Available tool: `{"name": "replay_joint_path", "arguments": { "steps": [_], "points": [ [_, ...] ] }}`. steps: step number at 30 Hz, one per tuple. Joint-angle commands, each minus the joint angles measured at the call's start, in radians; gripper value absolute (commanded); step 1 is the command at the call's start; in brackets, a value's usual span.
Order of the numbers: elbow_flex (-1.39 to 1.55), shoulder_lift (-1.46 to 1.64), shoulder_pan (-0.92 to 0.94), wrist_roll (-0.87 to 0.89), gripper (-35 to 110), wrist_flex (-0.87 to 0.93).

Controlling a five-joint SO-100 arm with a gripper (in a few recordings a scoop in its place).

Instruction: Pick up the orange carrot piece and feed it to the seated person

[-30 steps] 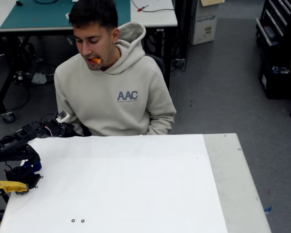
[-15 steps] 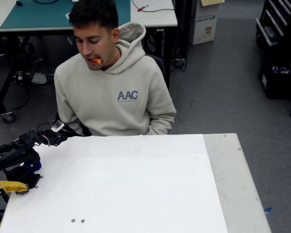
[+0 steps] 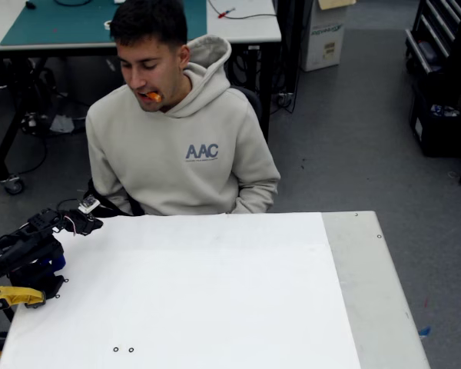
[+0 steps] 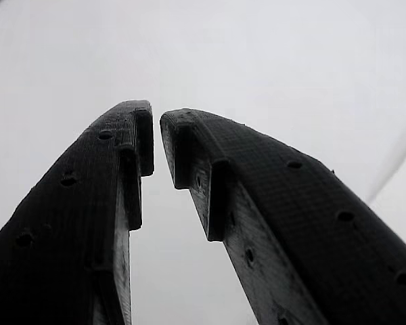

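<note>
The orange carrot piece (image 3: pixel 152 96) sits between the lips of the seated person (image 3: pixel 186 154), who faces the table's far edge in a beige hoodie. My black arm is folded low at the table's left edge in the fixed view, and its gripper (image 3: pixel 92 224) lies just above the white surface, well below and left of the person's mouth. In the wrist view the gripper (image 4: pixel 155 128) has its two black fingers almost together, a thin gap at the tips and nothing between them, over plain white table.
A yellow clamp (image 3: pixel 12 296) holds the arm's base at the left edge of the white table (image 3: pixel 215 292). A grey strip (image 3: pixel 365 284) runs along the table's right side. A workbench with a green mat (image 3: pixel 69 23) stands behind the person.
The arm has sunk and drawn back toward the table's left edge, its wrist dropping from beside the person's elbow. The carrot piece has stayed in the person's mouth.
</note>
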Motion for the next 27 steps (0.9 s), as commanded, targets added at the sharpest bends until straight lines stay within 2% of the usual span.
{"name": "replay_joint_path", "arguments": {
  "steps": [1, 9, 27],
  "points": [
    [-0.057, 0.072, -0.008, 0.005, -2, 0.110],
    [-0.084, 0.080, -0.008, 0.005, -2, 0.232],
    [-0.084, 0.080, -0.008, 0.008, -2, 0.233]
  ]
}}
